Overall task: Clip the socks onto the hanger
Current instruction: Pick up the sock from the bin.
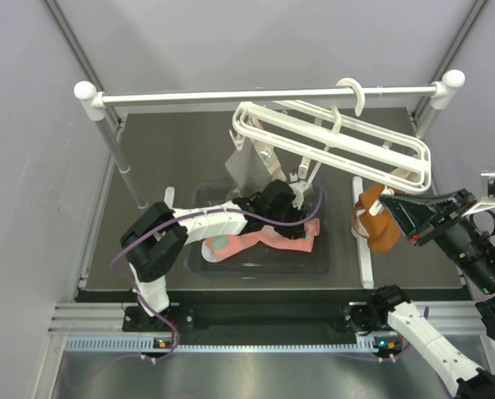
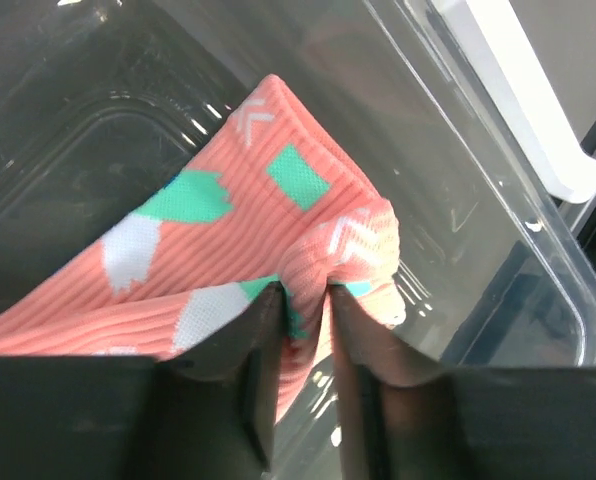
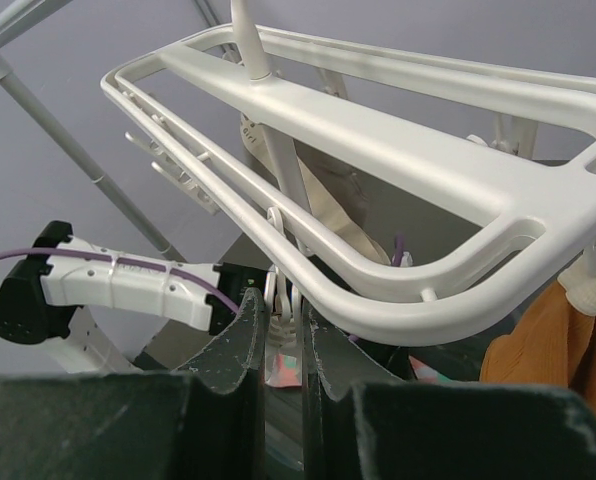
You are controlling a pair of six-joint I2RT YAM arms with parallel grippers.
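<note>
Top external view: the hanger (image 1: 339,145) hangs by its hook from a metal rail (image 1: 264,97) with white ball ends, its frame slanting above the dark tabletop (image 1: 173,158). A beige cloth (image 1: 249,170) is clipped under its left end and an orange cloth (image 1: 380,224) under its right end. The socks (image 1: 260,241) lie in a clear bin (image 1: 314,264) below the hanger. The left pincer (image 1: 285,202) reaches into the bin at the socks' upper end, and the right pincer (image 1: 387,202) sits just beside the hanger's right end, above the orange cloth. Left wrist view: a puckered fold of the socks (image 2: 228,230) rises between the two fingers of the left pincer (image 2: 303,300). The fingers stand slightly apart with cloth touching both, but whether they clamp it cannot be told. The bin (image 2: 478,200) wall lies behind. Right wrist view: the right pincer (image 3: 283,305) has its fingers drawn close together on a small clip (image 3: 278,285) dangling from the lower rail of the hanger (image 3: 398,150). The beige cloth (image 3: 338,200) hangs beyond, the orange cloth (image 3: 548,350) at the right edge, and the left arm (image 3: 128,285) lies lower left.
</note>
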